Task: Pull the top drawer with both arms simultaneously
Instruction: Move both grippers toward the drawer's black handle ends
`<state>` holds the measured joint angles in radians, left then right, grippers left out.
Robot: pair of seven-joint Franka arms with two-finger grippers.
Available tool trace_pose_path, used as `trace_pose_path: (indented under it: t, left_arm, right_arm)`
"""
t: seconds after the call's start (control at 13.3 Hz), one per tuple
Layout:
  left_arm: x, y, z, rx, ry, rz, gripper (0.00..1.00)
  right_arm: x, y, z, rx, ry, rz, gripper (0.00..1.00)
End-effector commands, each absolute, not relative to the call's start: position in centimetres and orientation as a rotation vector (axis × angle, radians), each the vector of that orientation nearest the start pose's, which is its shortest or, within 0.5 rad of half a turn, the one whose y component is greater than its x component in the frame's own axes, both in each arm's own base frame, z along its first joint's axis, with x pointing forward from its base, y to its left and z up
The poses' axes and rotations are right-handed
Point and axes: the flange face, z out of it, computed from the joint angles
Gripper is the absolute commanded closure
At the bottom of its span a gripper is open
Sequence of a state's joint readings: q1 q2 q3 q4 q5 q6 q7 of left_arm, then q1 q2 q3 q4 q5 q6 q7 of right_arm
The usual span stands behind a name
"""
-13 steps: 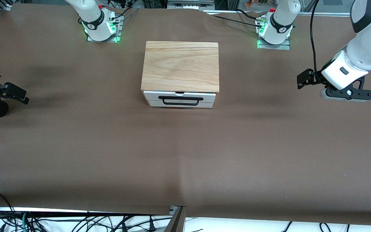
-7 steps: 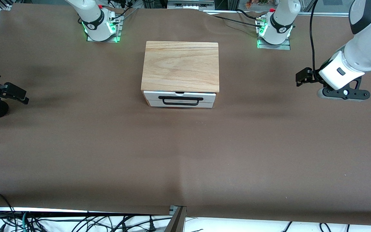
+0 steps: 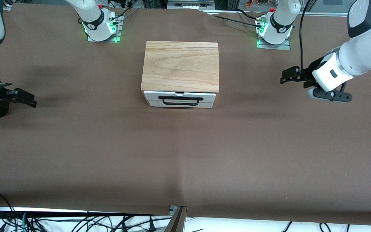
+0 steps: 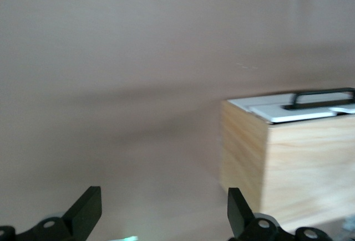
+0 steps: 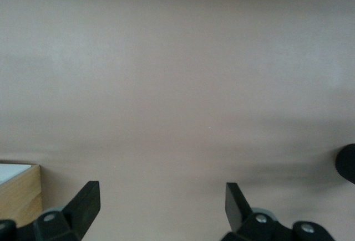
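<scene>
A light wood cabinet (image 3: 180, 66) stands mid-table. Its top drawer (image 3: 179, 96) is closed, with a white front and a long black bar handle (image 3: 181, 100). My left gripper (image 3: 287, 78) is open and empty above the table toward the left arm's end, well apart from the cabinet. My right gripper (image 3: 29, 98) is open and empty over the table at the right arm's end, also far from it. The left wrist view shows the cabinet (image 4: 288, 152) and handle (image 4: 323, 96) past my open fingers (image 4: 84, 210). The right wrist view shows a cabinet corner (image 5: 19, 194) and bare table.
Brown paper covers the table (image 3: 185, 154). The two arm bases (image 3: 100, 27) (image 3: 274, 30) stand with green lights along the edge farthest from the front camera. Cables (image 3: 76, 222) lie below the nearest table edge.
Both grippers have moved inward toward the cabinet, the left one more than the right. The drawer has not moved.
</scene>
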<state>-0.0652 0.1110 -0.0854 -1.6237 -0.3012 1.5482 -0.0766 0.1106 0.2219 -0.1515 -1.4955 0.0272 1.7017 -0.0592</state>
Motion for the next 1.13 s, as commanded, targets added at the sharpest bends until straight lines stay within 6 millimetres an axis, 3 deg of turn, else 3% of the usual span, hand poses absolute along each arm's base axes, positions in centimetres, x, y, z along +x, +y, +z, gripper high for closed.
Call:
trace_pose_path:
  t: [0.0,0.08,0.23,0.45,0.68,0.9,1.06]
  left_arm:
    - [58.0,-13.2,51.2,-3.541,0.095,0.546,0.00]
    - [58.6,-14.1,49.4,-3.592,0.084,0.633,0.00]
    - [59.8,-16.1,45.0,-3.744,0.225,0.797,0.00]
    - [60.9,-18.0,37.9,-3.901,0.514,0.917,0.00]
    - [62.0,-20.2,31.2,-4.133,0.571,0.945,0.00]
    - [61.7,-22.9,27.7,-4.191,0.475,0.883,0.01]
    - [61.1,-24.6,25.5,-4.342,0.517,0.782,0.05]
  right_arm:
    - [63.3,1.1,51.4,-3.146,-0.103,0.110,0.00]
    - [63.4,2.5,50.8,-3.139,-0.129,0.121,0.00]
    - [64.0,4.0,48.6,-3.014,-0.094,0.167,0.00]
    - [64.7,3.7,44.7,-2.761,-0.004,0.262,0.00]
    - [65.4,4.2,39.8,-2.502,0.026,0.289,0.00]
    - [64.8,6.0,35.4,-2.249,0.036,0.277,0.00]
    - [63.9,6.9,32.7,-2.148,-0.007,0.253,0.00]
